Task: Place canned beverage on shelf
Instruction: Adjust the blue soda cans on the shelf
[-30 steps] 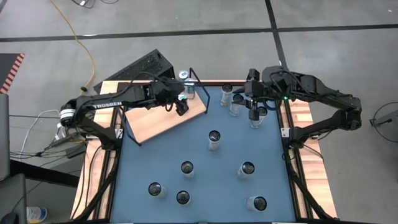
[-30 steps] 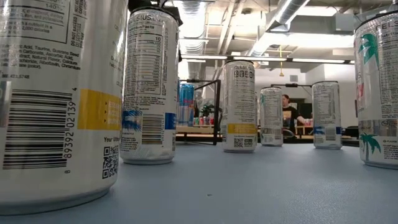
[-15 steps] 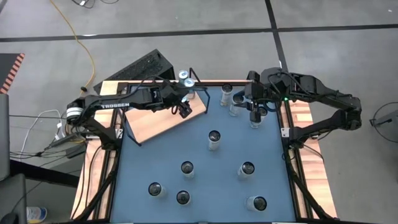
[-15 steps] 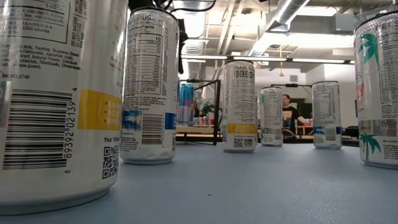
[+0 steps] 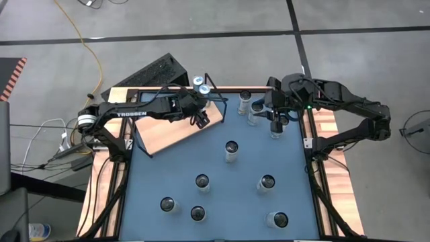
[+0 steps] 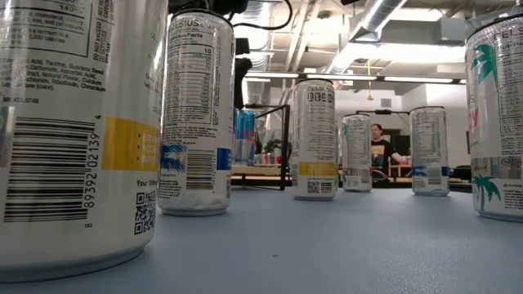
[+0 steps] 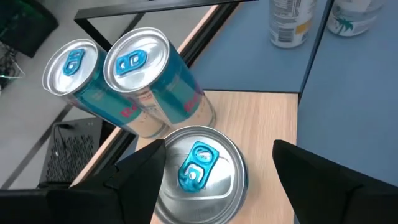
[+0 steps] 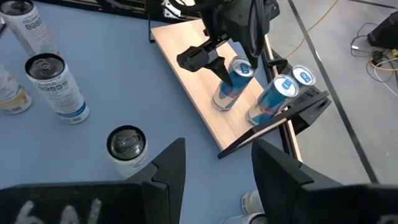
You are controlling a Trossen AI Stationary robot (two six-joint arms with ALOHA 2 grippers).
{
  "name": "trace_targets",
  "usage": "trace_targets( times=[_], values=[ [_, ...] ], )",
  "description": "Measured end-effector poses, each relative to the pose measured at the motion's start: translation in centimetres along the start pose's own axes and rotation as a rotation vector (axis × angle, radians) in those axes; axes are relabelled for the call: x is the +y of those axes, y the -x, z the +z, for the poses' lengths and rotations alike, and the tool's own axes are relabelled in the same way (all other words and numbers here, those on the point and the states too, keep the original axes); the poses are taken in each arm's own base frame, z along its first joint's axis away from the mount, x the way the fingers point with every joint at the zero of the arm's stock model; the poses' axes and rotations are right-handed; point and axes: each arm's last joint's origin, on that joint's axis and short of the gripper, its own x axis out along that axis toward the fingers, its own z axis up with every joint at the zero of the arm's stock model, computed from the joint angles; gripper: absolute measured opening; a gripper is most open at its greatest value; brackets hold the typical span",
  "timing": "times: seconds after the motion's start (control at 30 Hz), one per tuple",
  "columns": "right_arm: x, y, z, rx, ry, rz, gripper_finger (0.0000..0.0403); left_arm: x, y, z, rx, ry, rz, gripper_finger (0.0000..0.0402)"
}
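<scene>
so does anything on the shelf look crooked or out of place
Nothing stands out. Three blue cans stand upright on the shelf, two of them together at the wire-frame end, none tipped or spilled. The shelf itself sits at an angle to the table. The left tool is open around the nearest can.

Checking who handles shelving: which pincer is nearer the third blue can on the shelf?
Left. The left pincer hangs open just above the third blue can on the shelf; the right pincer is across the table.
</scene>
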Motion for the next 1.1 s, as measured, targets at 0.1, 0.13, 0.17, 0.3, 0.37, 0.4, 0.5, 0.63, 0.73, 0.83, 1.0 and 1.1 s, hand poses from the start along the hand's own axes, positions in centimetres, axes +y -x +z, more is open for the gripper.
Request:
trace_targets(
  times=[0.1,0.13,0.17,0.3,0.37,0.4,0.5,0.63,0.73,0.83,1.0,1.1],
  values=[
    [0.1,0.0,0.0,0.002,0.0,0.004,0.0168,0.1,0.2,-0.1,0.013,0.001,-0.011,0.0278],
    [0.2,0.0,0.0,0.004,0.001,0.007,0.0168,0.1,0.2,-0.2,0.024,-0.005,-0.017,0.0273],
    [0.2,0.0,0.0,0.006,0.002,0.008,0.0168,0.1,0.2,-0.3,0.035,-0.009,-0.024,0.0268],
    [0.2,0.0,0.0,0.007,-0.011,0.008,0.0168,0.0,0.2,-0.6,0.064,-0.026,-0.032,0.0232],
    [0.2,0.0,-0.1,0.008,-0.014,0.008,0.0168,-0.1,0.3,-0.7,0.068,-0.037,-0.046,0.0209],
    [0.2,0.0,-0.1,0.01,-0.014,0.009,0.0168,-0.1,0.3,-0.7,0.069,-0.045,-0.053,0.0199],
    [0.2,0.0,-0.1,0.012,-0.017,0.009,0.0168,-0.4,0.4,-0.7,0.062,-0.057,-0.061,0.0174],
    [0.2,0.0,-0.1,0.014,-0.016,0.01,0.0168,-0.7,0.8,-0.6,0.047,-0.144,-0.086,0.0165],
    [0.2,0.0,-0.1,0.015,-0.016,0.01,0.0168,-0.7,1.1,-0.5,0.032,-0.19,-0.095,0.0166],
    [0.2,0.0,-0.2,0.025,-0.016,0.012,0.0168,-0.4,1.6,-0.2,0.002,-0.184,-0.098,0.0167],
    [0.2,0.0,-0.4,0.042,-0.016,0.017,0.0168,0.0,2.7,0.4,-0.056,-0.198,-0.109,0.0167],
    [0.2,0.0,-0.4,0.042,-0.015,0.017,0.0168,0.3,3.1,0.4,-0.064,-0.235,-0.113,0.0167]
  ],
)
